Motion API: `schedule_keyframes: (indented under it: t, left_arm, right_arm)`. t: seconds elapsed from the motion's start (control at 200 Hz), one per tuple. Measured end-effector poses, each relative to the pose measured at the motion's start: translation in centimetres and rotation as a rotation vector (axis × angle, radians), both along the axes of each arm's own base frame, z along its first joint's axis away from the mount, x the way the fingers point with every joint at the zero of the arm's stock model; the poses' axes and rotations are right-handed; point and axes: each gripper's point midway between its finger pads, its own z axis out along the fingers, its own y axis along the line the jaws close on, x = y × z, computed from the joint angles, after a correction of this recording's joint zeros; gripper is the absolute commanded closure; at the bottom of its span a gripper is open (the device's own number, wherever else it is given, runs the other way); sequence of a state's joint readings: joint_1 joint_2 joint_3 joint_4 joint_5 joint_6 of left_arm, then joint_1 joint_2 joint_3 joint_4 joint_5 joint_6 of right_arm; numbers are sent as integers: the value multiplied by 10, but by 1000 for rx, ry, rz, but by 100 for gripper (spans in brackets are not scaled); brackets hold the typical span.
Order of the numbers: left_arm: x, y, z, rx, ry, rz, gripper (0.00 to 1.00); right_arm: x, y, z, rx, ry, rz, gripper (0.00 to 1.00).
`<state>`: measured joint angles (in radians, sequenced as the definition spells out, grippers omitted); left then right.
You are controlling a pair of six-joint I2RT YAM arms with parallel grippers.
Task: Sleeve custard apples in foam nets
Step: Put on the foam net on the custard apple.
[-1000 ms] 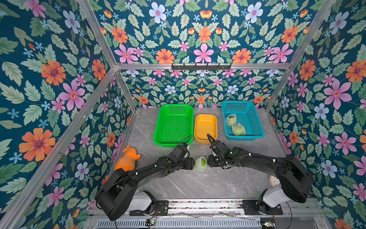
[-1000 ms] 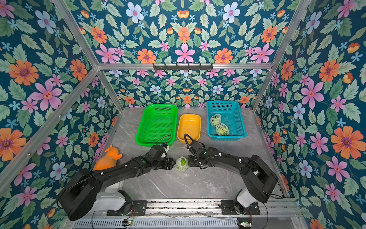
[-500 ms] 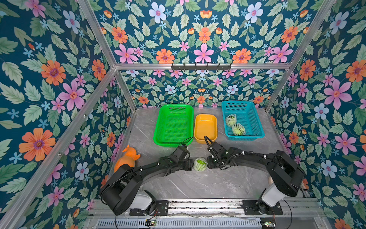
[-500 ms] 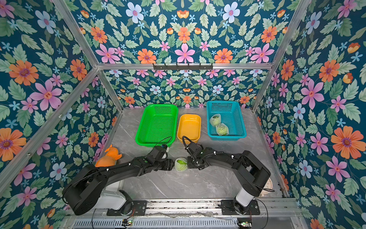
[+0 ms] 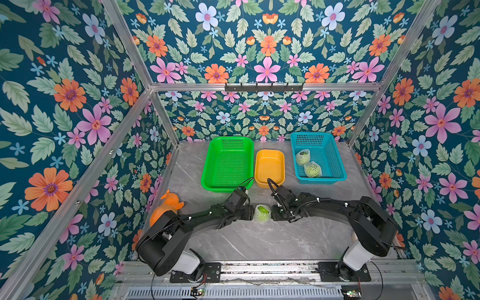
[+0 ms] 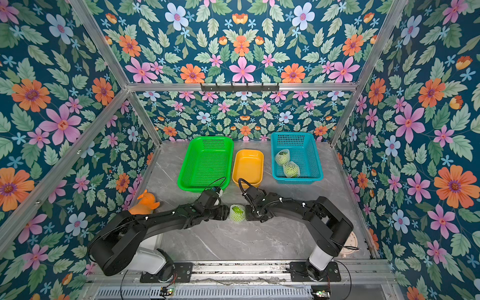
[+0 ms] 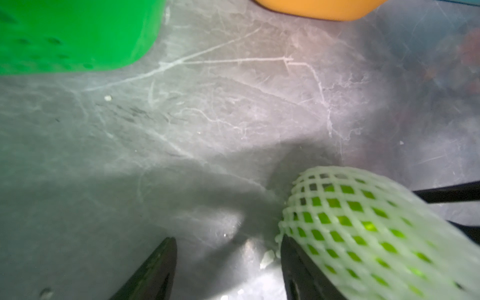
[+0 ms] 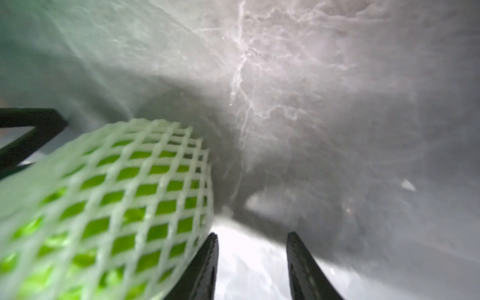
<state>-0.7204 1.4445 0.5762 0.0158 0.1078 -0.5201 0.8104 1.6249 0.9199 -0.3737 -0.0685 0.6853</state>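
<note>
— Fruit first: where does it sit?
— One custard apple [image 5: 262, 210] rests on the table [image 5: 259, 241], straight out from the yellow tray [image 5: 269, 166] toward the table's front edge, with a strip of bare table between them. A foam net [image 5: 261, 216] is around it, and green skin shows at the net's open upper end.
— Does either gripper hold it?
— Neither. The left gripper [image 7: 228, 239] stands fairly wide with only table between its fingers [image 7: 155, 270]; the net presses against the outer side of one of them. Whether that finger is tucked under the mesh I cannot tell.
— And the other side?
— The right gripper [image 8: 252, 235] is parted more narrowly, likewise with bare table in the gap, and the net bulges just beside one finger, outside the gap. In both top views the two grippers flank the fruit, close against the net.
— What lies by the tray?
— A blue basket [image 5: 320, 179] stands just beside the yellow tray on the right arm's side, holding a second netted custard apple [image 5: 302, 156] and a third netted custard apple [image 5: 312, 169], touching each other. A green basket [image 5: 220, 187] stands just beside the tray on the left arm's side. An orange plush toy [image 5: 168, 205] sits beyond the green basket from the tray, nearer the table's front edge.
</note>
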Motion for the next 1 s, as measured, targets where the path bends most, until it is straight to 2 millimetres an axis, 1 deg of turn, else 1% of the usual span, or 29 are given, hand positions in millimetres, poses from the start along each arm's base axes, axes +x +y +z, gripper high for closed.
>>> schedule_keyframes:
  t: [0.035, 0.11, 0.245, 0.345, 0.485, 0.545, 0.63, 0.73, 0.845, 1.0]
  left_arm:
    - [0, 1, 0, 5, 4, 1, 28]
    - [1, 5, 1, 16, 11, 6, 26]
    - [3, 7, 1, 37, 17, -1, 26]
    - [3, 7, 1, 45, 22, -3, 26]
    - [0, 12, 1, 66, 35, 1, 26]
    - [-3, 16, 4, 72, 37, 3, 27]
    - [-7, 16, 14, 50, 24, -9, 27]
    - [-17, 13, 25, 0, 18, -48, 28]
    - [-26, 8, 32, -49, 22, -81, 28]
    - [-29, 1, 29, -76, 43, -105, 28]
  right_arm:
    - [1, -1, 5, 4, -14, -2, 54]
    - [1, -7, 9, -15, -29, -5, 53]
    - [0, -21, 12, -72, -44, -11, 52]
    - [1, -28, 12, -107, -49, -9, 52]
    - [8, -34, 19, -146, -80, -2, 51]
    - [13, -35, 25, -150, -99, 6, 51]
    - [23, -31, 36, -134, -128, 12, 51]
    - [33, -19, 44, -117, -159, 43, 51]
    - [40, -8, 44, -96, -165, 69, 51]
    - [41, -1, 39, -78, -153, 86, 51]
